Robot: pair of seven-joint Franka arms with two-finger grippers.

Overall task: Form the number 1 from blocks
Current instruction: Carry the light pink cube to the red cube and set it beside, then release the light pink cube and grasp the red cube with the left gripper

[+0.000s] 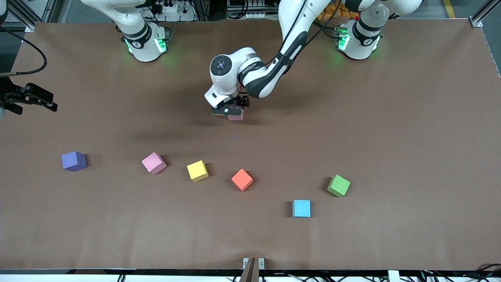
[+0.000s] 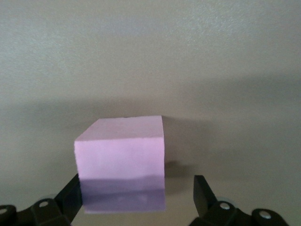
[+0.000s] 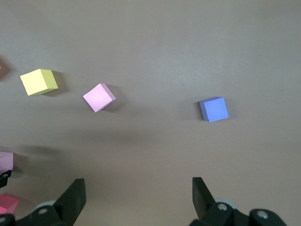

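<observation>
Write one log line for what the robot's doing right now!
left gripper: open around pink block on table | right gripper: open, waiting over table's right-arm end

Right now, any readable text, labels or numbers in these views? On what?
Left arm: a line of dark print on the white wrist link, too small to read.
Blocks, e.g. the pink block between the open left gripper's fingers: plain faces, no text.
Table: no markings.
Right gripper: no labels.

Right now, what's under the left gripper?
A pink block sits on the brown table between the open fingers of the left gripper. The gripper covers most of it in the front view.
</observation>
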